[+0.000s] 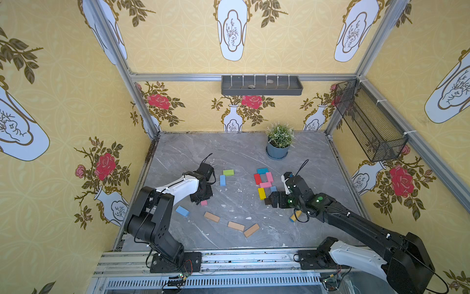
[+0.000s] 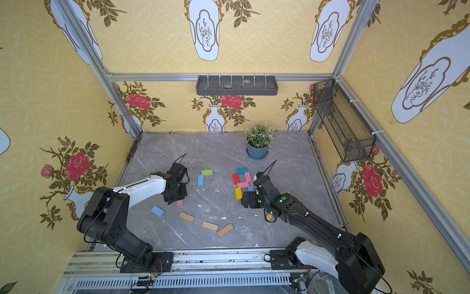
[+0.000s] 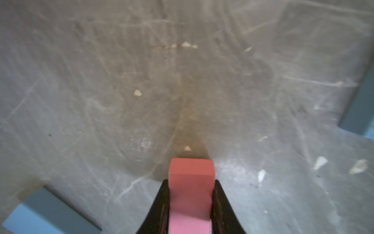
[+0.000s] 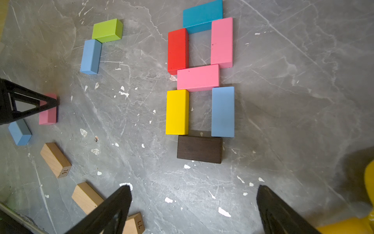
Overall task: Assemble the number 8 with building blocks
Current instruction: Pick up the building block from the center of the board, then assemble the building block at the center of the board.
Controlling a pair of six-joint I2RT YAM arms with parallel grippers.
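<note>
- Fingers (image 3: 159,204) of the left gripper (image 3: 191,183) pinch a pink block (image 3: 191,172) down at the grey table (image 3: 81,81).
- Right gripper (image 4: 194,196) hangs empty, jaws spread wide, near the dark brown block (image 4: 199,149).
- Number 8 (image 4: 198,77) lies complete: teal block (image 4: 202,16) on top, red block (image 4: 178,50) and pink side block (image 4: 221,41), pink crossbar (image 4: 198,77), yellow block (image 4: 177,112) and light blue side block (image 4: 222,111), with the dark brown block closing it.
- Green block (image 4: 107,30) and light blue block (image 4: 90,56) touch at a corner, well apart from it.
- Three tan blocks (image 1: 236,226) and a loose blue block (image 1: 182,211) lie nearer the front.

Black jointed arms (image 1: 152,224), white shells (image 1: 183,187), green lights (image 1: 320,198), black cables (image 1: 302,167)
</note>
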